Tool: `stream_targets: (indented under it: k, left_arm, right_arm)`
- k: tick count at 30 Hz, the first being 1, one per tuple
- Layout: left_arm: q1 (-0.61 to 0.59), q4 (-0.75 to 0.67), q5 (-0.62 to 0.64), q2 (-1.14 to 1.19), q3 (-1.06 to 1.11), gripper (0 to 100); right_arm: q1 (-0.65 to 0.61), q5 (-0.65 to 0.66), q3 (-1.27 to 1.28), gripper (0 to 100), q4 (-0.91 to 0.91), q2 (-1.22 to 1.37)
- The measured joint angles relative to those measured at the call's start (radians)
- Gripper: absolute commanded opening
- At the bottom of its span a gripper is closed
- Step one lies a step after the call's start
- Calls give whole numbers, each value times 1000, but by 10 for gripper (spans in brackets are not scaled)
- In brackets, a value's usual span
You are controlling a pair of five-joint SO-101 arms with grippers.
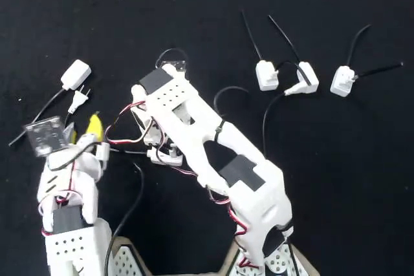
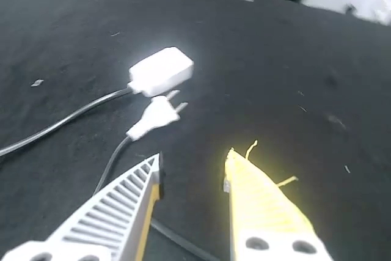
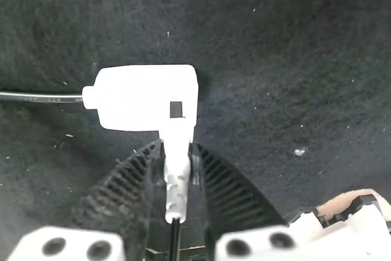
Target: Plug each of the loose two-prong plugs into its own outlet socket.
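While the right end effector clenches a white plug butted against its socket, the left end effector hangs released near a loose plug just beside a second socket on the table.

Both arms are white printed plastic with black servo blocks set into the links. The left arm has a grid of small holes near its base, and the right arm has one on its outer link. Red, white and black wires loop at the joints. The left hand has one white ribbed finger and one yellow. The right hand has black ribbed fingers on white mounts with paired round holes. A grey plate on the left wrist may be a circuit board.
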Motion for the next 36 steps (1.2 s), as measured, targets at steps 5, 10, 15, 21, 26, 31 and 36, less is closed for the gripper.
stream_targets:
  k: [5,10,15,21,26,31,36]
  left_arm:
    - [-78,0,86,0,0,180]
    - [-87,0,106,0,0,180]
    - [-87,0,106,0,0,180]
    - [-87,0,106,0,0,180]
    - [-87,0,106,0,0,180]
    - [-87,0,106,0,0,180]
    - [-87,0,106,0,0,180]
  right_arm:
    - [0,0,0,12,0,0]
    - [0,0,0,12,0,5]
    - [0,0,0,12,0,5]
    - [0,31,9,12,0,8]
    - [2,107,9,12,0,8]
    - [2,150,9,12,0,8]
    - [2,155,9,12,0,25]
